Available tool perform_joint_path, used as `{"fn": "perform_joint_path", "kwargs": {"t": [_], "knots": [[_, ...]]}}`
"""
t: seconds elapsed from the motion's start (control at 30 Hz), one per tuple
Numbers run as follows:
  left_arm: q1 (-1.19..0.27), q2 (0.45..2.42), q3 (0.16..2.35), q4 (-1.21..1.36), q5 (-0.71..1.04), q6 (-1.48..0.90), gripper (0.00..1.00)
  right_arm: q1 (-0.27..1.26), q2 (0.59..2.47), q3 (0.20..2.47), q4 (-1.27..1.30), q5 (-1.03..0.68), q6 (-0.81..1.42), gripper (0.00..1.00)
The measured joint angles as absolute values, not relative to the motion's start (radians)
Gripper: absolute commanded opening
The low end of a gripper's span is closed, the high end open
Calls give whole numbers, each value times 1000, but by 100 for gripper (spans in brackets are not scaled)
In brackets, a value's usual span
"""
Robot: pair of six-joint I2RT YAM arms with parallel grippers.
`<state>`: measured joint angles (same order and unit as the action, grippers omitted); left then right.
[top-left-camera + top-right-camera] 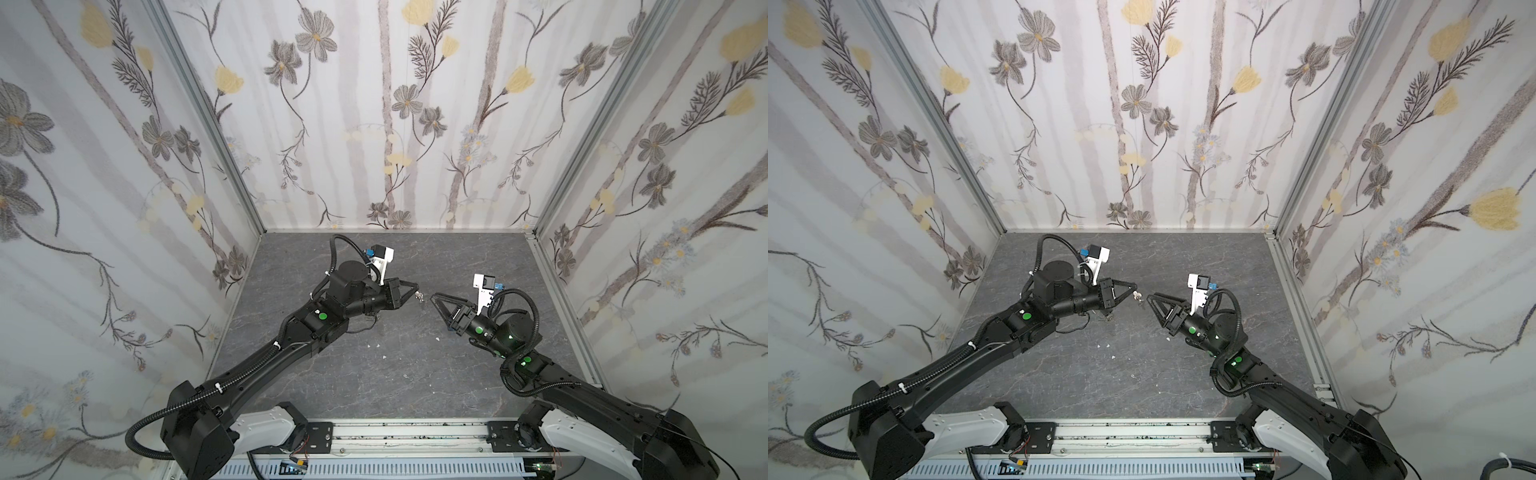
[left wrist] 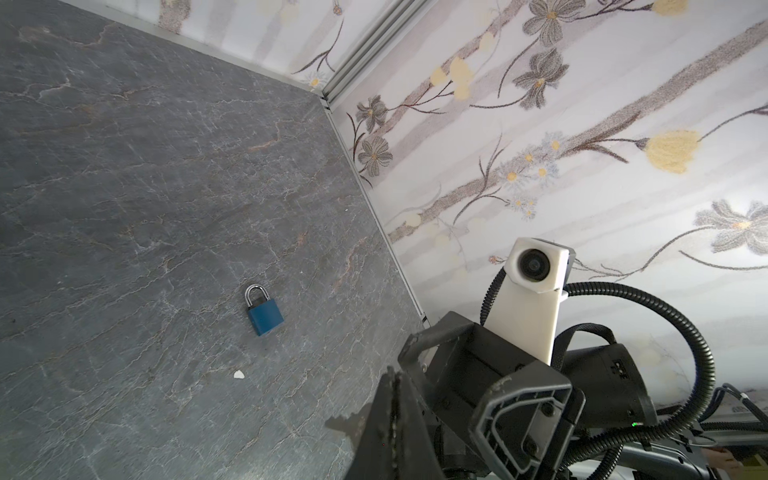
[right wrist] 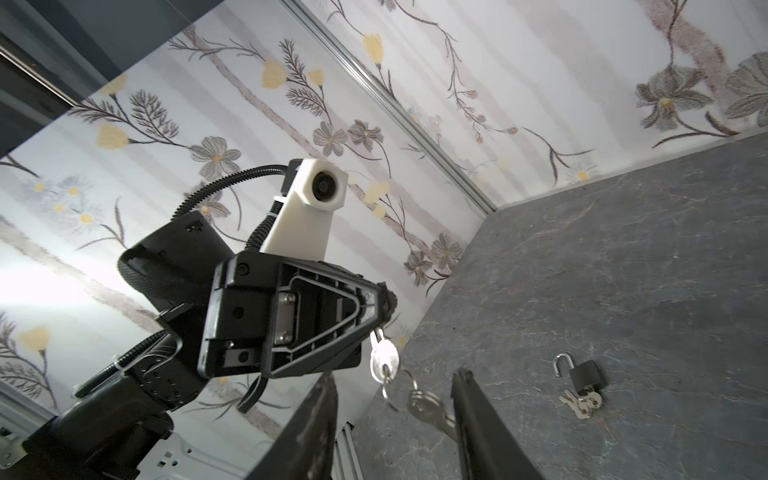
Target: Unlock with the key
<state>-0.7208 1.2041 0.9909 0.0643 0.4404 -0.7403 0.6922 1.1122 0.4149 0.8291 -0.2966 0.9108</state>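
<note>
Left gripper (image 1: pixel 414 291) is pinched shut on a key (image 3: pixel 383 360), held by its blade above mid-table. The right gripper (image 1: pixel 434 298), at three o'clock from it, stands half open and empty. The blue padlock (image 2: pixel 264 312) lies flat at about four o'clock from the key, shackle closed, so the unlocking looks wholly ahead. A black padlock (image 3: pixel 584 374) already gapes, keys in it. Grey veined tabletop (image 1: pixel 374 382), a few white flecks, floral-papered walls (image 1: pixel 374 124) on three sides.
</note>
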Motion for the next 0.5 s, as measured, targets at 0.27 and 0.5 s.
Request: {"fn": "perform_joint_path", "kwargs": {"t": [0.27,0.5], "knots": [[-739,1192,975,136,442,-741,0,686,1161,415,964,-360,977,44],[-744,1183,958,183,447,-746,0,686,1193,416,1013,-398,1005,40]]}}
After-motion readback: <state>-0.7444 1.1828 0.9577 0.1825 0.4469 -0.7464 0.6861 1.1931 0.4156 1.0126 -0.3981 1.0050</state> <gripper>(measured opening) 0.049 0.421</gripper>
